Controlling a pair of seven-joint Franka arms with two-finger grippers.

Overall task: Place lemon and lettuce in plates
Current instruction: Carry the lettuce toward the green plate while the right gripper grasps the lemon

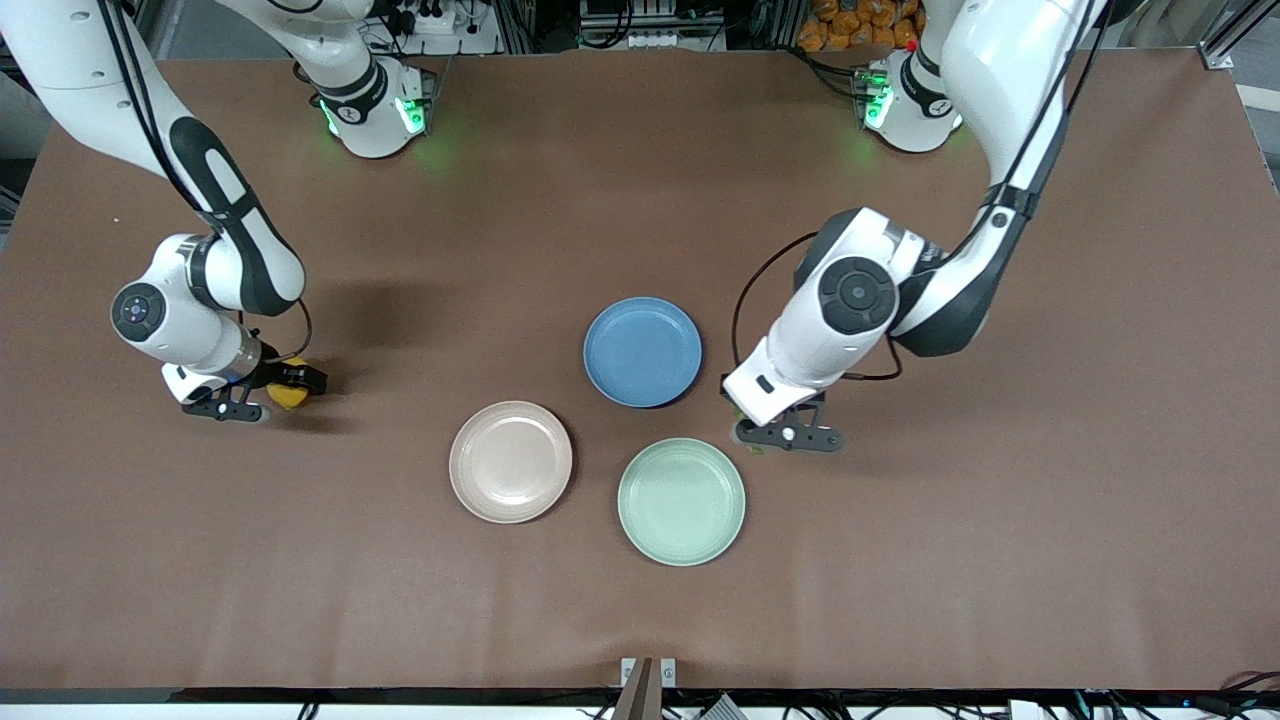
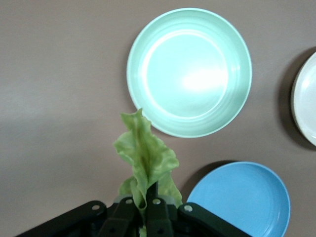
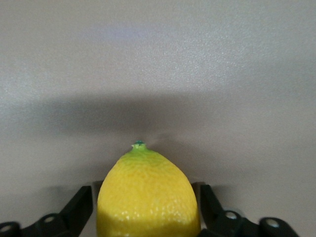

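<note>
Nearest your front camera: mint plate [image 1: 681, 502], bare, sitting near the table's [image 1: 1000, 560] middle, a bit toward the near edge. Pink plate [image 1: 511, 461] is just beside it toward the right arm's end, slightly farther from the camera, also bare. They're close but not touching.

Left gripper [image 1: 788, 434] hangs over the table right by the mint plate's rim, on the left arm's side. Jaws are clamped on the lettuce [image 2: 146, 163]; in the left wrist view the leaf sticks out from between the fingers, crumpled and upright, its tip overlapping the mint plate's edge. It's not in the plate. In the front view you only get a sliver of green under the wrist.

Right gripper [image 1: 270, 395] is down at the table toward the right arm's end, well apart from the plates. The lemon [image 3: 148, 195] sits between its fingers [image 3: 211, 205], one on each flank, nubby tip pointing away from the wrist. You can't tell whether the fingers actually press on it.

Blue plate [image 1: 643, 351] is farthest of the three, empty, beside the left arm's wrist.
</note>
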